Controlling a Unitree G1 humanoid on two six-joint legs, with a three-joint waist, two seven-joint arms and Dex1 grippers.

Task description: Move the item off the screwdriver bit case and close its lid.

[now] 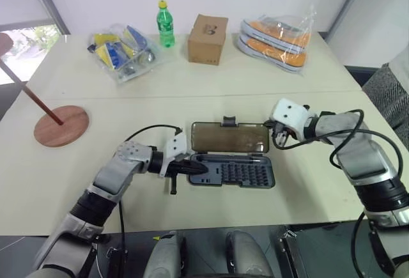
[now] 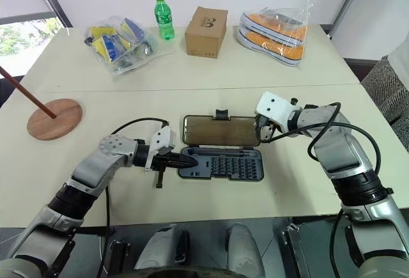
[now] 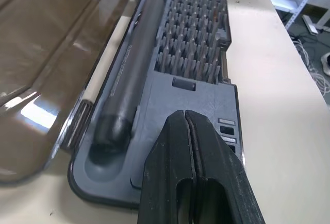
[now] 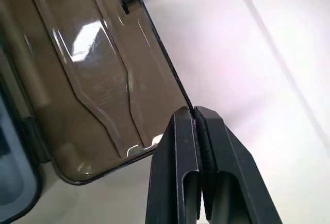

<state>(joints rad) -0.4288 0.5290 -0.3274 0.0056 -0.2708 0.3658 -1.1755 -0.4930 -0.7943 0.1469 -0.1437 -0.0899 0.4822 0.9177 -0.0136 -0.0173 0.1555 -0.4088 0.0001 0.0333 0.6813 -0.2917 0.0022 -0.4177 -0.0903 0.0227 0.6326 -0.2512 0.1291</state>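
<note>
Bottle [image 1: 166, 23], cardboard box [image 1: 208, 39] far behind open lid [image 1: 231, 137]; both jaws closed, left empty, right pinching lid edge

Premises appear to be a lab or office-type test room. Evidence: plain white walls, a window [image 1: 25, 41] at the far left, and two pale worktables [image 1: 211, 77] pushed together. Assorted props sit along the far edge: a green bottle [image 1: 165, 23], a cardboard box [image 1: 208, 38], bagged shoes [image 1: 276, 41] and a bag of mixed items [image 1: 123, 51]. Loose cables [image 3: 314, 74] lie on the floor.
</note>
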